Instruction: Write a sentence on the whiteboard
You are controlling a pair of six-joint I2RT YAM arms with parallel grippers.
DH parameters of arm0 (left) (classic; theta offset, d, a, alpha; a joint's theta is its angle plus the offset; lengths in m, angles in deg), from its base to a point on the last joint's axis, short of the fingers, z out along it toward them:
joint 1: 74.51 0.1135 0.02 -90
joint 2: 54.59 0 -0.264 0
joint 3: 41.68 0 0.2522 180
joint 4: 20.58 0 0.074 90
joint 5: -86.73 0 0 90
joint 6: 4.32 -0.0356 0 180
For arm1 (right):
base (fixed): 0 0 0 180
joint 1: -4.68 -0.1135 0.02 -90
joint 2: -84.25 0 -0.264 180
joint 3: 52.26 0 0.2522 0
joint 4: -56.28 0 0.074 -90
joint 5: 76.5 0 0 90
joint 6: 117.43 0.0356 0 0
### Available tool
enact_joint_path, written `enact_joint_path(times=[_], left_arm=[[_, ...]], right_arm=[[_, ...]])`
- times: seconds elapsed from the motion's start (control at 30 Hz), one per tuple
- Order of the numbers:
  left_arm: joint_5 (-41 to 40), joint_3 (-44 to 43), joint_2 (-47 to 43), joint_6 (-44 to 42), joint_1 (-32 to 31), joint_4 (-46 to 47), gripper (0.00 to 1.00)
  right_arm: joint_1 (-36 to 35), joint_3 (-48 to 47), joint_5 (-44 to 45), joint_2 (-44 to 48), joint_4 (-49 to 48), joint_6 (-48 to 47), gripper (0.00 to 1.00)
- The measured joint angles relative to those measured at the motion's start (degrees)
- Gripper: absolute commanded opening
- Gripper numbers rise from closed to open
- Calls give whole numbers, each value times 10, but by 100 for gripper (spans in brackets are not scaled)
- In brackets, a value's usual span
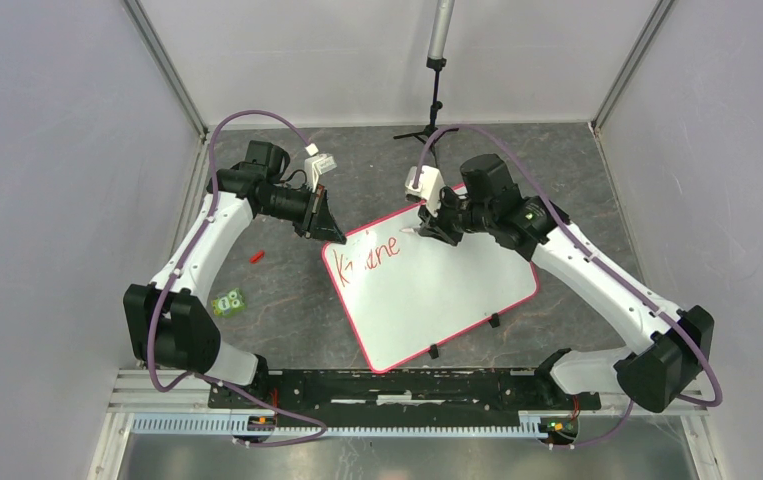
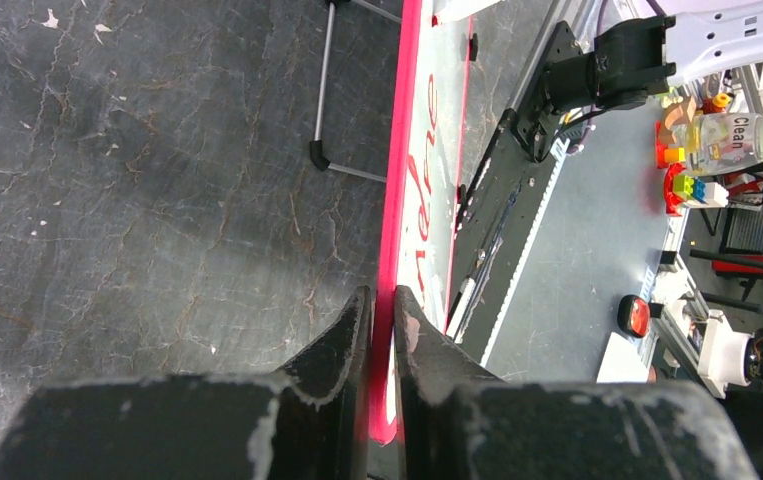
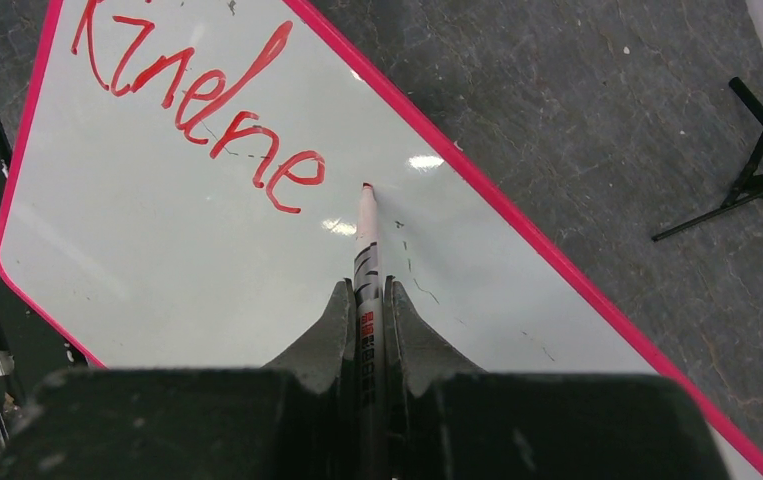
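desk (image 1: 287, 300): dark grey and stone-patterned, with pale panels on three sides; everything below rests on it.
whiteboard (image 1: 447, 290): stands propped up at a slant at the middle of the desk, turned at an angle. It has a pink rim all round and small black clips on its near edge. Its far-left corner sits between the left fingers.
stand (image 1: 435, 100): a thin black tripod with a grey pole at the far edge of the desk, beyond the board and apart from it.
left pincer (image 2: 382, 295): closed on the whiteboard's pink rim at the far-left corner. The left wrist view shows one finger on each side of the edge.
right pincer (image 3: 367, 285): closed on the marker, over the far part of the board, with its fingers pointing toward the writing.
sentence (image 3: 197, 95): only a start, one line of red letters reading roughly "Kindne" across the far-left part of the board.
marker (image 3: 366, 240): a white barrel with dark print, held lengthwise between the right fingers. Its red tip is just past the last "e"; whether it touches the surface cannot be told.
green block (image 1: 227, 302): on the desk left of the board, well apart from it, beside the left arm.
small red piece (image 1: 256, 256): on the desk between the green block and the left pincer.
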Motion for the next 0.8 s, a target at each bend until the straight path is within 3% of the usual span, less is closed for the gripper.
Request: enact_joint_path(times=[0.8], left_arm=[[-1, 0, 0, 0, 0, 0, 2]], right_arm=[[0, 31, -20, 12, -1, -7, 0]])
